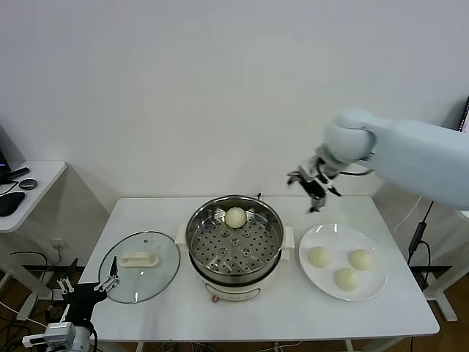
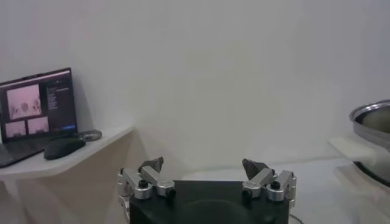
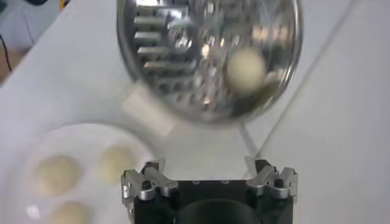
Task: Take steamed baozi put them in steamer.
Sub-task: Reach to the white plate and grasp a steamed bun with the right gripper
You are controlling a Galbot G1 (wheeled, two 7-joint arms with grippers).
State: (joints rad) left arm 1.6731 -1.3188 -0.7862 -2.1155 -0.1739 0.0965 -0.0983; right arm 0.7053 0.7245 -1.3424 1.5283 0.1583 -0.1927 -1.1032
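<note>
so from my seat: right tool (image 1: 314, 192) is up in the air behind the gap between the steamer (image 1: 234, 238) and the plate (image 1: 343, 262), fingers spread wide, nothing in them. one baozi (image 1: 235, 217) sits on the perforated tray at the far side of the steamer. the other three baozi (image 1: 318, 257) (image 1: 360, 259) (image 1: 346, 278) are on the plate at the right of the counter (image 1: 293, 308). in the right wrist view they're soft and one is cut off at the edge. left tool (image 1: 110, 282) is parked well up off the counter's front left corner, beside the glass lid (image 1: 139, 267), fingers apart and empty. its wrist view only catches a sliver of the steamer rim, plus a laptop (image 2: 36, 112) and mouse (image 2: 64, 147) on a side desk.
</note>
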